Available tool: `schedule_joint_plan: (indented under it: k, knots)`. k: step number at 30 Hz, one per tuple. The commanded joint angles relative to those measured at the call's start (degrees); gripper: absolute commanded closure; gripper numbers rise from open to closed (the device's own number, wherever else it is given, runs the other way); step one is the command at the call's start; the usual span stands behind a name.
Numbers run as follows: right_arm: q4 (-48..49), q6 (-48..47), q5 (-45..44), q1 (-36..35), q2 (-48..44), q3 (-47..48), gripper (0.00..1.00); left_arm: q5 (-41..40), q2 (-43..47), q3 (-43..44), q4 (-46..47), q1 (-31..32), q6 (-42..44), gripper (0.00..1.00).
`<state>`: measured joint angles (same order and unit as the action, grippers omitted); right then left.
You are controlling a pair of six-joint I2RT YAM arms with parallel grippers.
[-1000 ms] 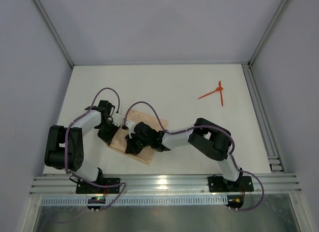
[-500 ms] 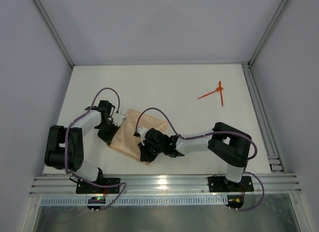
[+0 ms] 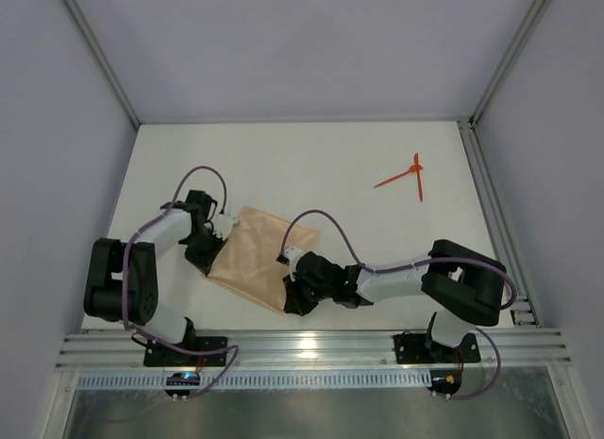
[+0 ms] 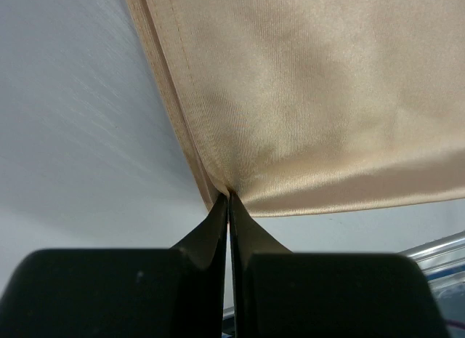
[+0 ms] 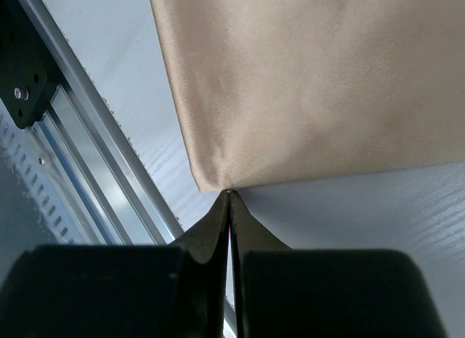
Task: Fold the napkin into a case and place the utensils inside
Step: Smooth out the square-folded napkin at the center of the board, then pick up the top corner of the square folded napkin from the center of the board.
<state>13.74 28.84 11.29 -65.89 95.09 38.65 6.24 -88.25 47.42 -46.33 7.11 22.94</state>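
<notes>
Right pincer (image 5: 229,195) withdrew (pinching napkin (image 5: 312,83)).

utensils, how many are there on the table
2. One utensil lies slanted at the far right of the table; the other utensil crosses its right end. Both lie apart from the napkin, which could hide more.

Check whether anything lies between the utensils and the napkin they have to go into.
Nothing lies on the table between them. The utensils sit crossed at the far right, the napkin at the near left, with bare surface in between. Only the right arm's cable loops above the napkin's right corner.
</notes>
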Motion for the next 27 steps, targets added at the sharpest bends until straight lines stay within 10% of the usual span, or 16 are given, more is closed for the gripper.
schedule_joint_plan:
  k: [1, 14, 27]
  knots:
    - [-13.38, -1.15, -2.33, -0.47, -1.04, -2.27, 0.97, -0.36, -1.76, -3.21, 5.90, -0.26, 1.41, 1.00]
    - [-24.20, -8.88, 0.03, 9.69, -11.94, 14.15, 0.87, -3.96, 5.88, 2.67, -4.19, -0.26, -1.32, 0.54]
    - [-22.80, -10.48, 5.66, 27.91, 2.28, 30.52, 0.70, 5.44, -1.11, 24.02, 0.26, 0.00, -5.87, 0.54]
